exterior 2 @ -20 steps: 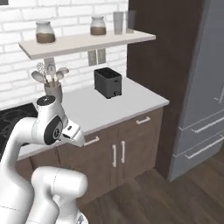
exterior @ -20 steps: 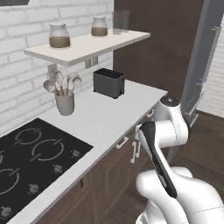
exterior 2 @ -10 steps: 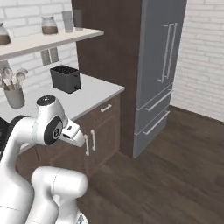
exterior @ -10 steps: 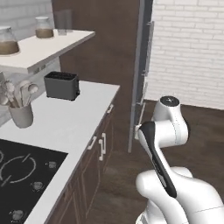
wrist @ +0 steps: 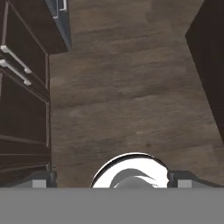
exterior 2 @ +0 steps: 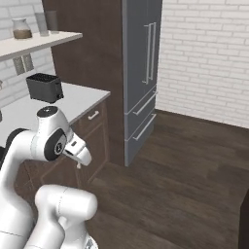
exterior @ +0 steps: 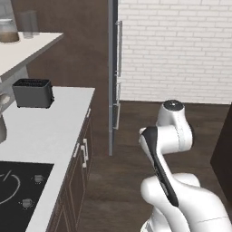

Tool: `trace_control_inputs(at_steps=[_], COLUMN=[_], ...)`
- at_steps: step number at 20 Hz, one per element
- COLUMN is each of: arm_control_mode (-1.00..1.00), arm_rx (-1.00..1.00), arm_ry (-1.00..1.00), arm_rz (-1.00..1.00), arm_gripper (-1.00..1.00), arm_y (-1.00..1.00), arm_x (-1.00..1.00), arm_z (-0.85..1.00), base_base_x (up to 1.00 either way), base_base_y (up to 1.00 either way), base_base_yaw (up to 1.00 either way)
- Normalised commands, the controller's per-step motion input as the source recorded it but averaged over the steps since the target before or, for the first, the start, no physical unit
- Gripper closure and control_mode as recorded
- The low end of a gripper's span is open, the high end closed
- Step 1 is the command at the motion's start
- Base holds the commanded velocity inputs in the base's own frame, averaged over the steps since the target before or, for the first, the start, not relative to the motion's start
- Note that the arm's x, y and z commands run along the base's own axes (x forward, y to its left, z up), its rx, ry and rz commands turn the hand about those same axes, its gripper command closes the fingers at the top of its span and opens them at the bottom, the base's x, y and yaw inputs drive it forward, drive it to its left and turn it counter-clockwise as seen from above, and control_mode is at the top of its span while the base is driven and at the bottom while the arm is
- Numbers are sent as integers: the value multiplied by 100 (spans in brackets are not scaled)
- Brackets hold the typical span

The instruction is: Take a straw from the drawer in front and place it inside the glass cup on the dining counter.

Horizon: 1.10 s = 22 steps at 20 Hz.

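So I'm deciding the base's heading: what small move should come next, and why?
Probably keep turning the base right. The base views face the fridge, the brick wall and wood floor, while a dark wood side just enters at the right edge, possibly the dining counter. The arm is folded, and the gripper is open.

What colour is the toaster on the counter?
Black. The toaster shows best in the left base view, standing on the white counter.
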Motion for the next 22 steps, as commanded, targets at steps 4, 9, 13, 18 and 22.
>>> trace_control_inputs(at_steps=[4,9,13,18,22], arm_control_mode=[-100,-100,-100,-100,-100], arm_rx=[0,0,14,34,42], arm_ry=[2,25,45,39,26], arm_rz=[-2,2,16,21,13], arm_gripper=[-100,-100,-100,-100,-100], arm_y=[3,5,7,26,51], arm_x=[55,90,82,39,25], arm_z=[0,-4,-17,-27,-38], base_base_x=[0,0,0,0,0], base_base_y=[0,0,0,0,0], base_base_yaw=[0,0,0,0,0])
